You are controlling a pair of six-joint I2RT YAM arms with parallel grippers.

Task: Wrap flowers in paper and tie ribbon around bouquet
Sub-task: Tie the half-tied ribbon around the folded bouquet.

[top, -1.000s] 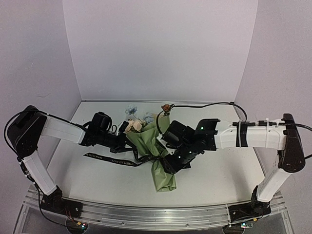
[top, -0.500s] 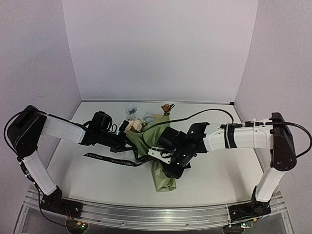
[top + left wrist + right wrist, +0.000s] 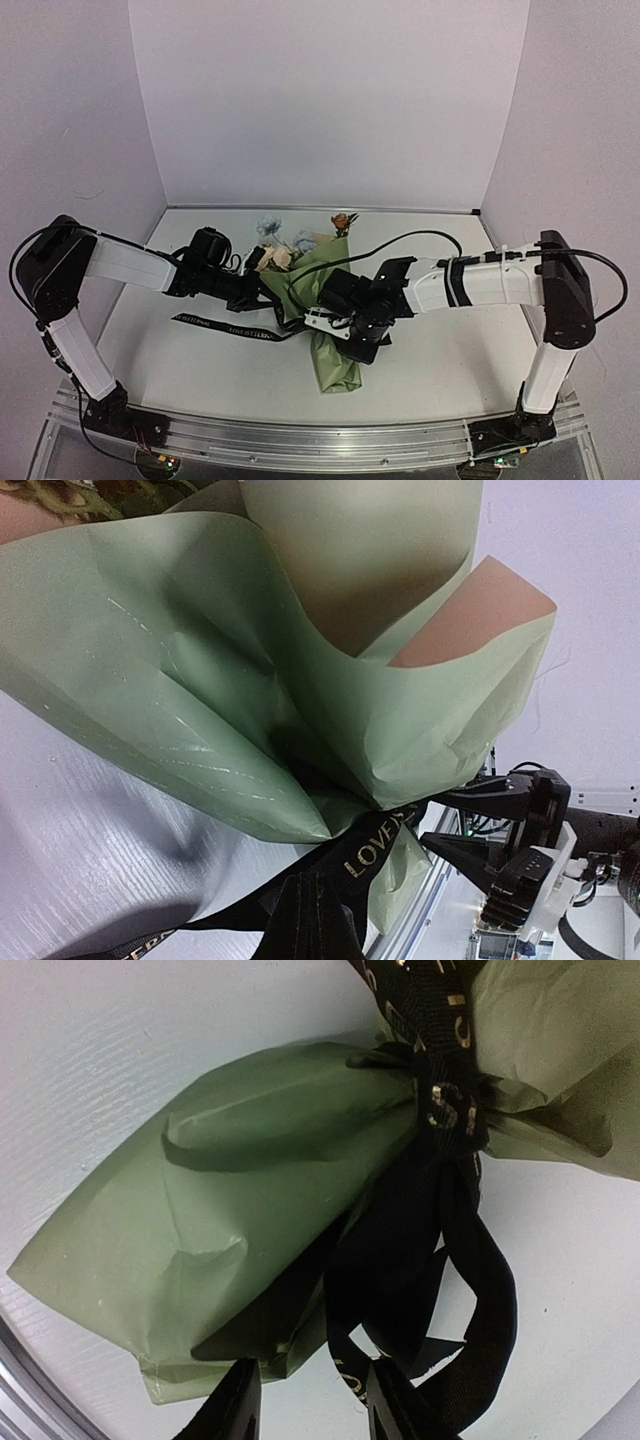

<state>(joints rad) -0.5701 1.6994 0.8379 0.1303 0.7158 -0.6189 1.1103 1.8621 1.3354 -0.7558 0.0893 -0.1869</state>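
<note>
Bouquet: you have it lying at the middle of the counter (image 3: 450, 350) in the overhead view, its wide end toward the back wall and its narrow end (image 3: 336, 368) toward the arm bases.
Flowers (image 3: 278, 258): blue, cream and one orange head poke out of the wide end, just above centre of the frame.
Paper (image 3: 200, 680): green sheet gathered into a cone, with its tan reverse showing on a fold at the upper right of the left wrist view.
Ribbon (image 3: 440, 1240): black with pale lettering, cinched round the neck of the cone. The knot (image 3: 447, 1100) sits at the upper right of the right wrist view, with loose loops below it. One tail (image 3: 215, 322) runs flat along the counter toward the left of the overhead frame.
Left pincer (image 3: 310, 920): your left fingers are pressed together on the ribbon at the bottom edge of the left wrist view, just beside the cone's neck.
Right pincer (image 3: 310, 1405): your right fingers stand narrowly parted at the bottom of the right wrist view. A ribbon strand and the paper's lower edge lie between them, and no grip on either is visible.
Arms: both reach in to the bouquet's neck, one from each side of the overhead frame.
</note>
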